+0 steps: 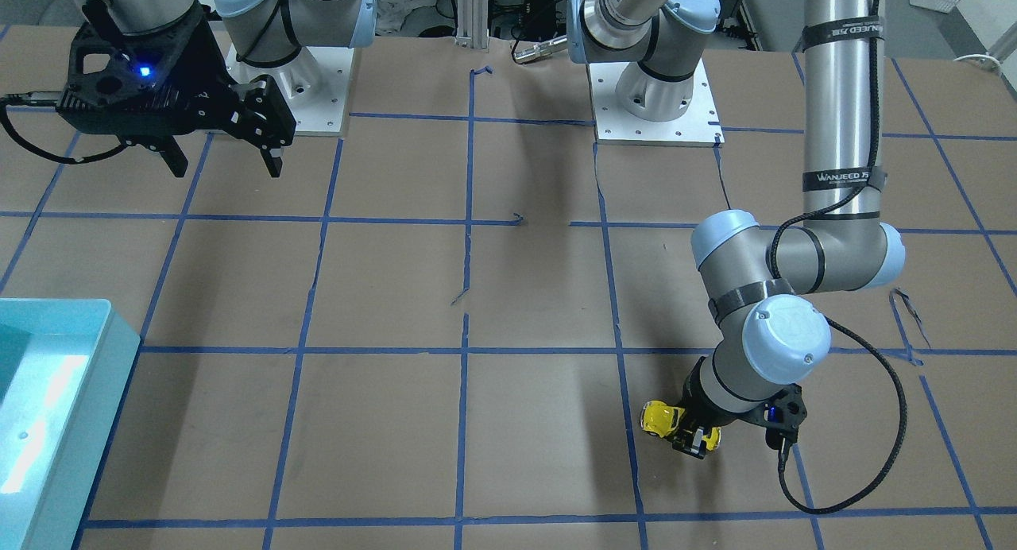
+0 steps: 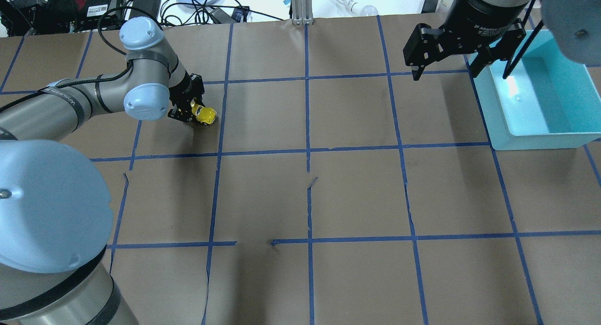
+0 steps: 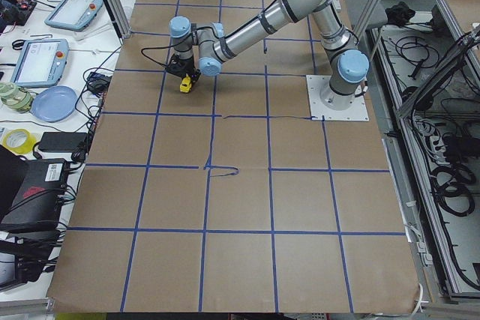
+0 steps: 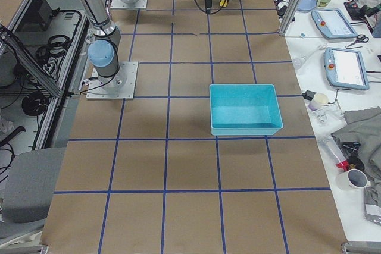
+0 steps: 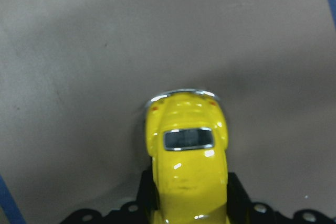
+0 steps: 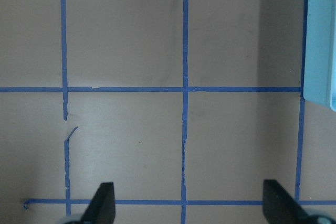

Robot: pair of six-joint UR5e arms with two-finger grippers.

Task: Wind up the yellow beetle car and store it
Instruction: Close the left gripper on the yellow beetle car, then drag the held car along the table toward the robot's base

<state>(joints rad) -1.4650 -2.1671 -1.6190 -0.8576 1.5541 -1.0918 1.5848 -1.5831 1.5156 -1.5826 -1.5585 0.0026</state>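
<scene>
The yellow beetle car [image 2: 205,114] sits low at the table on the far left, held between the fingers of my left gripper [image 2: 187,112], which is shut on it. It shows in the front-facing view [image 1: 664,421] below the left wrist, and in the left wrist view [image 5: 186,150], rear bumper pointing away from the camera. My right gripper [image 2: 445,62] is open and empty, hovering high beside the turquoise bin [image 2: 558,137]. In the right wrist view its fingertips [image 6: 103,203] stand wide apart over bare table.
The table is brown paper with a blue tape grid. The turquoise bin stands at the far right in the overhead view and shows in the front-facing view [image 1: 103,327] at the left edge. Cables, tablets and a blue plate [image 3: 54,103] lie beyond the far edge.
</scene>
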